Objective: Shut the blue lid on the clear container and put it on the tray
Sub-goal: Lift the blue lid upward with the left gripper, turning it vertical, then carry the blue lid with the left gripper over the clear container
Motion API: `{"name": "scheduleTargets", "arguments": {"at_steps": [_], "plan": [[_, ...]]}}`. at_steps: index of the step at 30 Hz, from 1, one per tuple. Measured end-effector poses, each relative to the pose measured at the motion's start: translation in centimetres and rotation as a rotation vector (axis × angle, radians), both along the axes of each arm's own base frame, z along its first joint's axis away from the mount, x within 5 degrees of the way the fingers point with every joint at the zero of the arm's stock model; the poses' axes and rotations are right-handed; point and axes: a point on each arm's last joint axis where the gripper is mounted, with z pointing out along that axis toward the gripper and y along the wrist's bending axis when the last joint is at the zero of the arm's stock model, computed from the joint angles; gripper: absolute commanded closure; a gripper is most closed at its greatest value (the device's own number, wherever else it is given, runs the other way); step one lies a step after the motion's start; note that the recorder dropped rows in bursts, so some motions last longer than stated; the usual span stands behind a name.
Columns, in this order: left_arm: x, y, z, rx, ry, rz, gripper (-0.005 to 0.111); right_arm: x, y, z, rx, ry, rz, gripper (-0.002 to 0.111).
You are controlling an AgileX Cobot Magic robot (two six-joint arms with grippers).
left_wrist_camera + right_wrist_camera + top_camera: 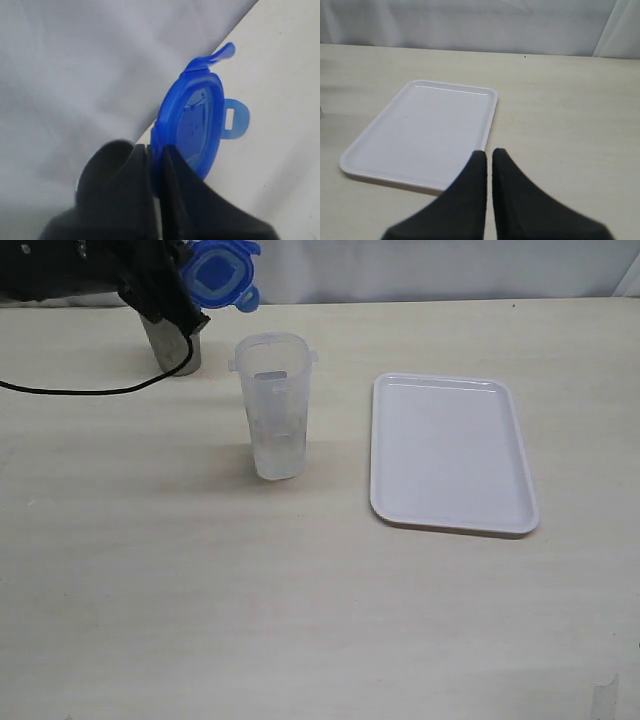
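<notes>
The left arm [90, 270], cropped at the edge, half hid a grey cup [168, 352], jaws clamped on the blue lid [218, 270]; right jaws sat closed.

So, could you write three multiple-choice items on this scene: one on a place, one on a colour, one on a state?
1. In the exterior view, where is the tray from the clear container?
A. left of it
B. under it
C. right of it

2. What colour is the lid?
A. blue
B. red
C. green

3. How is the left tool?
A. open, empty
B. shut on the lid
C. shut on the clear container

Answers: 1 C, the tray lies apart on the right; 2 A, it is bright blue; 3 B, it pinches the lid's edge.
</notes>
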Motion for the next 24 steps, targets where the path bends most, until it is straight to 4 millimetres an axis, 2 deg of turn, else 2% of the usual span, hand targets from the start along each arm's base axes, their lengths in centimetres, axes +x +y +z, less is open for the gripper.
{"name": "scheduleTargets", "arguments": {"at_steps": [13,24], "plan": [[-1.2,-3.4,0.6,0.342,-0.222,-0.279,0.107,0.0,0.0,0.0,0.000,0.000,0.000,0.104],[-1.4,-3.9,0.8,0.478,-0.314,-0.350,0.107,0.0,0.0,0.0,0.000,0.000,0.000,0.104]]}}
